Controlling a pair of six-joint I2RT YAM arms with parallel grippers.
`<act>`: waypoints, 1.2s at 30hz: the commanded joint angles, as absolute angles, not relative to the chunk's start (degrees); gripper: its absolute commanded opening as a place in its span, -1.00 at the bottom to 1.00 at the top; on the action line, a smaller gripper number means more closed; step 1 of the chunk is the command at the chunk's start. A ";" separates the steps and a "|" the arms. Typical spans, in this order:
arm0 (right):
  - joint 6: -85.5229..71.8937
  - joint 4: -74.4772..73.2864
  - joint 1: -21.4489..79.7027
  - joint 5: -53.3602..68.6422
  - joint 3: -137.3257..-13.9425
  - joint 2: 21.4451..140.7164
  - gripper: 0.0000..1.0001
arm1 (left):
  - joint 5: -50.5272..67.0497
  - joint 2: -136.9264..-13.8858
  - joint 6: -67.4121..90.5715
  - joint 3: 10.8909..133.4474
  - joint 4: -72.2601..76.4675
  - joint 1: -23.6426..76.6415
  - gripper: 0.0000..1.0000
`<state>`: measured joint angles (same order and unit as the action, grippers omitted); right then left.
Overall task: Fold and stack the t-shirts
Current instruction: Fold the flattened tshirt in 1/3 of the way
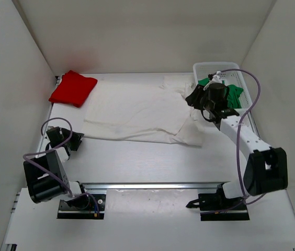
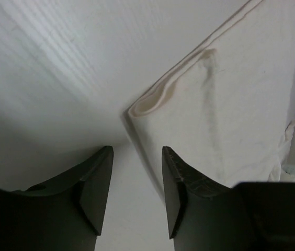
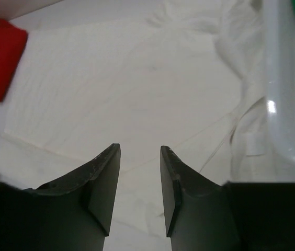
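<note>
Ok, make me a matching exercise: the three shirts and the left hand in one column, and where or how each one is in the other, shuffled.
Column one:
1. red shirt
2. white shirt
3. green shirt
4. left hand

Column two:
a. in the basket
b. open, by a shirt corner
c. spread flat in the middle
d. folded, far left

Pairs: 1-d, 2-c, 3-a, 4-b.

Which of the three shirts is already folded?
The red shirt, a compact block in the far left corner. The off-white shirt lies spread flat; the green shirt is bunched in the basket.
</note>
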<state>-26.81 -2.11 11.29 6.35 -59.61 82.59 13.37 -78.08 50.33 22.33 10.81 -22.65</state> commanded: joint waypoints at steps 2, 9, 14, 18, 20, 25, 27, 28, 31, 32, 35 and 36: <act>-27.60 2.46 15.81 7.47 -51.43 76.39 -0.31 | 14.94 -82.34 53.08 23.91 17.31 -21.80 0.11; -29.53 4.48 16.97 7.21 -35.89 66.73 -0.30 | 16.78 -88.86 54.84 27.16 18.99 -21.61 -1.00; -32.35 4.41 9.42 7.65 -24.27 60.30 -0.30 | 13.28 -84.64 51.86 26.11 13.72 -25.57 -1.00; -32.78 2.99 7.65 6.51 -20.05 55.82 -0.28 | 12.84 -81.92 49.58 27.24 10.20 -27.50 -1.00; -33.22 2.12 7.99 6.85 -17.85 53.89 -0.21 | 13.09 -80.86 49.05 26.99 8.27 -28.48 -1.00; -33.13 2.45 9.40 7.47 -14.51 53.35 -0.11 | 12.04 -77.79 48.51 25.23 7.73 -27.08 -1.00; -32.96 2.90 7.92 9.40 -14.76 55.19 -0.10 | 12.21 -77.95 49.30 24.00 8.87 -26.19 -1.00; -33.13 3.34 7.48 11.84 -14.24 55.63 -0.10 | 12.56 -78.13 49.48 23.82 8.96 -26.37 -1.00; -33.66 5.45 8.26 11.00 -14.24 56.86 -0.09 | 14.58 -78.49 50.53 22.59 10.54 -26.81 -1.00; -33.84 5.80 8.00 10.38 -14.33 57.65 -0.12 | 14.33 -79.01 50.28 23.02 10.46 -26.81 -1.00; -34.10 8.34 5.89 11.33 -14.68 60.90 -0.44 | 13.62 -79.19 50.01 24.08 9.67 -26.45 -1.00; -34.54 9.48 4.58 12.21 -14.94 62.04 -0.61 | 13.97 -79.62 50.10 24.17 9.67 -26.37 -1.00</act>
